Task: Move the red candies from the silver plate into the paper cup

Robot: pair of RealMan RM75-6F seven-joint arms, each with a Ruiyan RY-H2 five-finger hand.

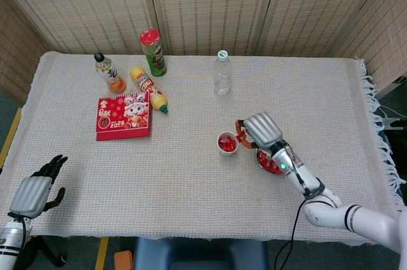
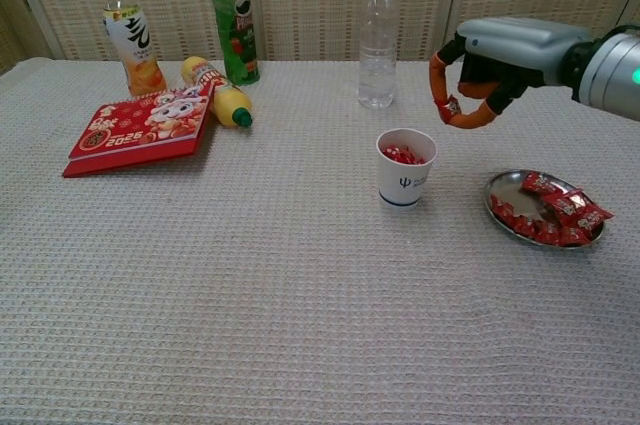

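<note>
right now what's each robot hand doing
Left robot hand: open, holding nothing, at the table's near edge.
Right robot hand: pinching a red candy above the paper cup.
</note>
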